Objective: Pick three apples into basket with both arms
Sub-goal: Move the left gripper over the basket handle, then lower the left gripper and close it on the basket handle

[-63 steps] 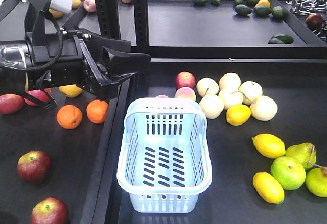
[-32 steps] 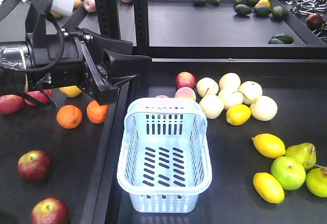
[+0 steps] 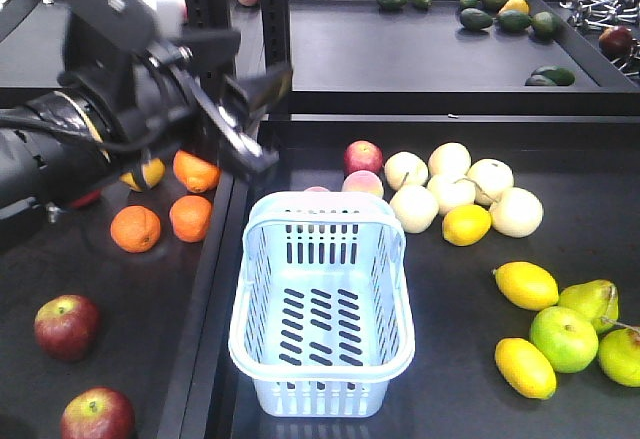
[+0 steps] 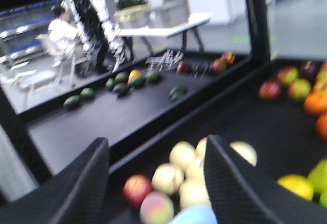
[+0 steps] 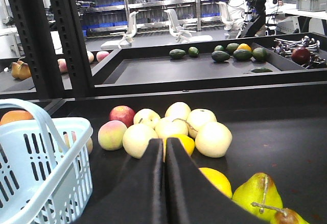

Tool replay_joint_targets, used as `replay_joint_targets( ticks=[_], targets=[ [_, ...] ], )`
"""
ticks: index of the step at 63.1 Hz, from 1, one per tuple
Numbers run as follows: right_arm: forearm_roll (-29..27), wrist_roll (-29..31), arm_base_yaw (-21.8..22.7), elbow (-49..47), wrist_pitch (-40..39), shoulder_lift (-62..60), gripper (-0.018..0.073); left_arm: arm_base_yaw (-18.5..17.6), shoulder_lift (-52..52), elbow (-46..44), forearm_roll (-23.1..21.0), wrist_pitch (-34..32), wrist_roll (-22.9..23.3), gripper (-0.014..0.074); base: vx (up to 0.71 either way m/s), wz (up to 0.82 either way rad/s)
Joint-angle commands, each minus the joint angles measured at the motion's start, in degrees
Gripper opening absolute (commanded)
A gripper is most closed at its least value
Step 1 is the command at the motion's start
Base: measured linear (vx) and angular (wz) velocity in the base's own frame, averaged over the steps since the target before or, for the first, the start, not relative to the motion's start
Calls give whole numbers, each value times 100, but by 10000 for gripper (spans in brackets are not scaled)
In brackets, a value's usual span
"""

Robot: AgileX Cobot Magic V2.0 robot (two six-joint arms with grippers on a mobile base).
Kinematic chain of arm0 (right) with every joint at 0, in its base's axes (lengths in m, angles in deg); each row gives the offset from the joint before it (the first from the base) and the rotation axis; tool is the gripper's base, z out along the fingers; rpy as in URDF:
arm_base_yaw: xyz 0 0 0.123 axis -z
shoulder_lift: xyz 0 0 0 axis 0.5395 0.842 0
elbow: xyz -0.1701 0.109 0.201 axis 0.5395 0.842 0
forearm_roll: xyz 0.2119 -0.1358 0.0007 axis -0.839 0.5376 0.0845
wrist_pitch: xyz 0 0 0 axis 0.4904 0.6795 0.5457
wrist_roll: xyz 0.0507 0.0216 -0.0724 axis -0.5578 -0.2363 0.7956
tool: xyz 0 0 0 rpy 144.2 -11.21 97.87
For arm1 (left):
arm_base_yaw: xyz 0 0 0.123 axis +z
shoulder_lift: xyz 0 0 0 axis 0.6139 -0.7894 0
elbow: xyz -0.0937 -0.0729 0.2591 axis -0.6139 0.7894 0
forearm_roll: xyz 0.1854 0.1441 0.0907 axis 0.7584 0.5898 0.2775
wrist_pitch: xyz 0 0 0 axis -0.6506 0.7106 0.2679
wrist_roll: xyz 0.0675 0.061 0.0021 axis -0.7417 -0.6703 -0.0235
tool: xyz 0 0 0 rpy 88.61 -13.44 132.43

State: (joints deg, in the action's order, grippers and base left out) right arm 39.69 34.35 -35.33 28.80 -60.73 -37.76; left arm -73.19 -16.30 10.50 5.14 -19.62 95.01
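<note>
The pale blue basket (image 3: 320, 304) stands at the table's middle with nothing inside; its rim also shows in the right wrist view (image 5: 41, 157). Two dark red apples (image 3: 67, 326) (image 3: 97, 416) lie at the lower left. My left gripper (image 3: 278, 119) hangs open above the basket's far left corner, pointing right. In its own view the left gripper (image 4: 157, 150) holds nothing. My right gripper (image 5: 164, 141) is shut and empty, low over the table right of the basket; the front view does not show it.
Three oranges (image 3: 135, 227) (image 3: 190, 217) (image 3: 195, 171) lie under the left arm. Pale pears (image 3: 450, 194), a red apple (image 3: 363, 157), lemons (image 3: 525, 284) and green pears (image 3: 563, 337) sit right of the basket. Black frame posts (image 3: 275, 29) rise behind it.
The left arm has swung up and twisted, its open gripper now tilted and higher. It uncovers a third orange and hides the red fruit at the far left.
</note>
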Motion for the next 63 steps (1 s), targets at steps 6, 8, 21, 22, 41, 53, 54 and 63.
replay_joint_targets(
  ticks=[6, 8, 21, 22, 41, 53, 54, 63],
  targets=[
    [58, 3, 40, 83, -438, -73, -4, -42, 204, -597, -2316, 1720, -2314, 344, 0, 0],
    [58, 3, 40, 83, -438, -73, -4, -42, 198, -735, -2542, 2026, -2509, 336, 0, 0],
    [58, 3, 40, 83, -438, -73, -4, -42, 37, -1901, -3109, 3684, -3088, 324, 0, 0],
    [58, 3, 40, 83, -438, -73, -4, -42, -8, -1996, -3109, 3823, -3132, 324, 0, 0],
    [58, 3, 40, 83, -438, -73, -4, -42, -1165, -3667, -3120, 5707, -3882, 346, 0, 0],
    [58, 3, 40, 83, -444, -73, -4, -42, -2140, -4360, -3588, 6416, -4426, 395, 0, 0],
    [58, 3, 40, 83, -444, -73, -4, -42, -2191, -4393, -3618, 6411, -4478, 399, 0, 0],
    [58, 3, 40, 83, -444, -73, -4, -42, -2606, -4635, -3659, 6573, -4679, 415, 0, 0]
  ],
)
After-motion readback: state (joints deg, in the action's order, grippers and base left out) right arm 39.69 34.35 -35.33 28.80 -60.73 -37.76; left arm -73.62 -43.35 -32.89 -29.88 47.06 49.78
